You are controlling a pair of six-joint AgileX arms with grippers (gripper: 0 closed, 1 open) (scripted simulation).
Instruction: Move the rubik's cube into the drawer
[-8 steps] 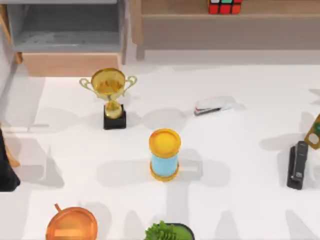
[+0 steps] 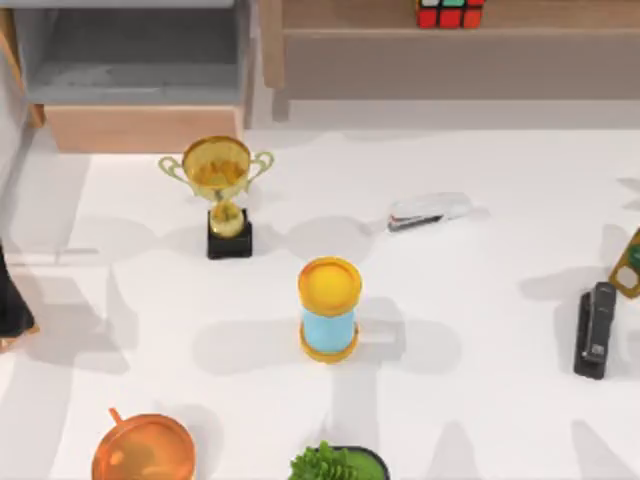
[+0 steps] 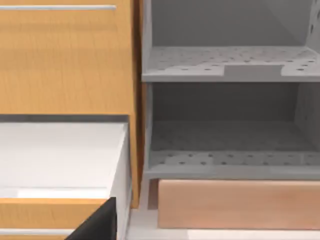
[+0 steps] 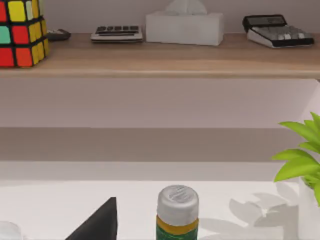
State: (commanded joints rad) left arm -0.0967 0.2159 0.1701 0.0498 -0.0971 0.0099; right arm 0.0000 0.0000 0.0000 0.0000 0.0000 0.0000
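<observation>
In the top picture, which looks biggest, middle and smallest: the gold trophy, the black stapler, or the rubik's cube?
1. Trophy, clearly the biggest.
2. Black stapler, long but thin.
3. Rubik's cube, smallest as seen, but the picture's top edge cuts it off, so its true size is unsure.

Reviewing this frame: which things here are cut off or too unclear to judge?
- Rubik's cube: cut by the top view's upper edge, on the shelf; partly cut off in the right wrist view too.
- Drawer: it is cut off by the left wrist view's left edge.
- Left tool: cut by the top view's left edge, so its opening is unreadable.
- Orange cup and green plant: cut by the bottom edge.
</observation>
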